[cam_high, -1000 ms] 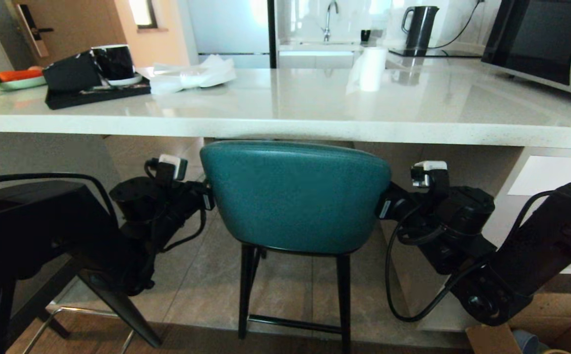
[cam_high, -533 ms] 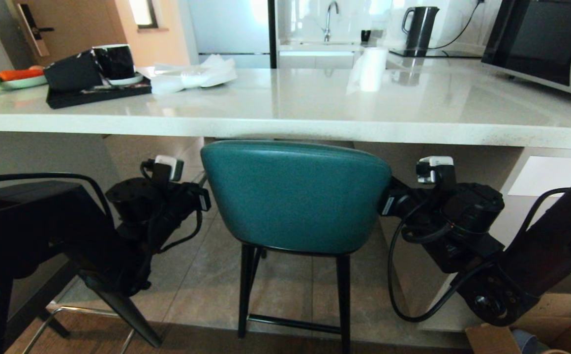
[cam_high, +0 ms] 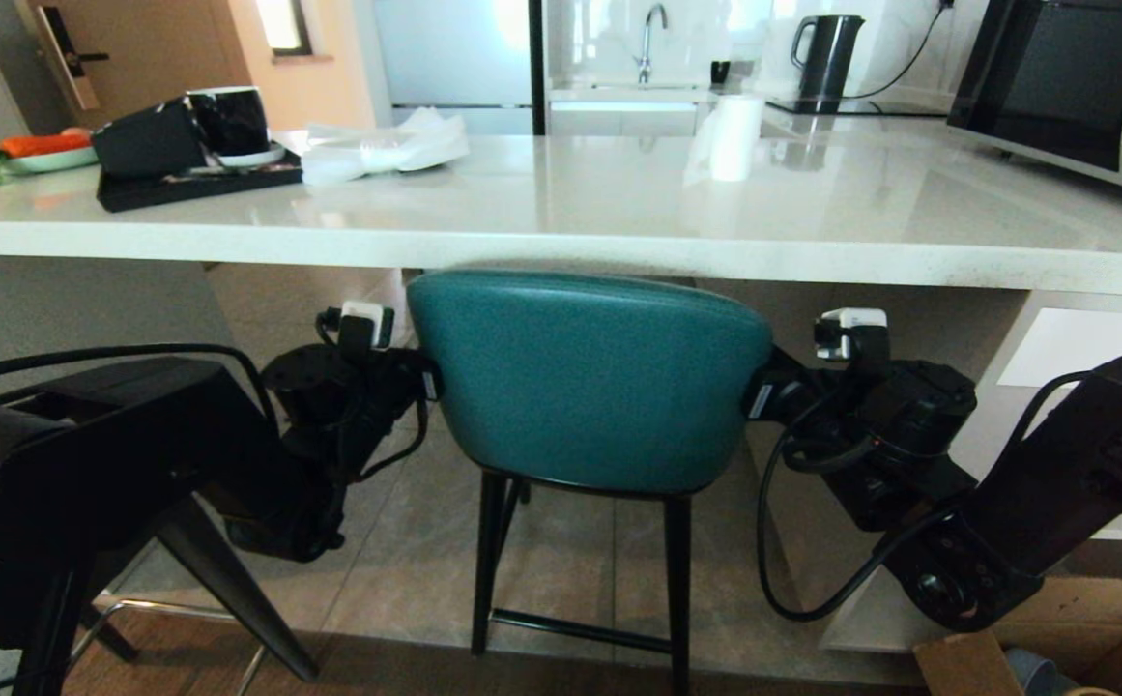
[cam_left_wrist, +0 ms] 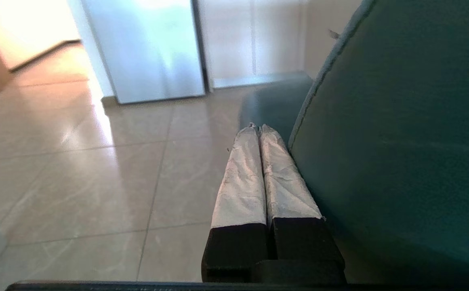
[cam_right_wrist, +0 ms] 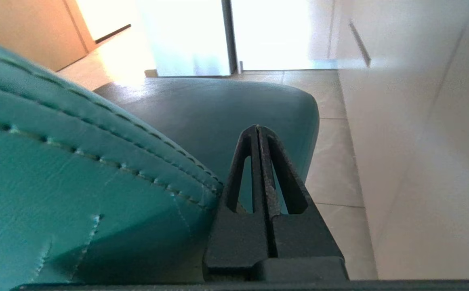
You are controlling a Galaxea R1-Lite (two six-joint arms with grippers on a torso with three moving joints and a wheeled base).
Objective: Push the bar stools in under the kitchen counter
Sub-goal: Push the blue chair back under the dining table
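Observation:
The teal bar stool [cam_high: 589,377] stands in front of me, the top of its rounded back just below the front edge of the white kitchen counter [cam_high: 232,242]. My left gripper [cam_left_wrist: 257,127] is shut, empty, its white-wrapped fingers lying along the left edge of the stool's back [cam_left_wrist: 400,141]. My right gripper [cam_right_wrist: 257,128] is shut too, holding nothing, pressed beside the right side of the back [cam_right_wrist: 76,173] above the seat [cam_right_wrist: 218,105]. In the head view both sets of fingertips are hidden behind the back.
A dark slanted leg [cam_high: 232,599] and a chrome rail [cam_high: 106,619] of another stool show at the lower left. A black tray [cam_high: 193,184], paper roll [cam_high: 734,135] and microwave [cam_high: 1063,77] are on the counter. A white panel [cam_right_wrist: 420,141] stands close on the right.
My left arm has swung right, up against the stool's left edge. The right arm has hardly moved. The whole view has shifted slightly.

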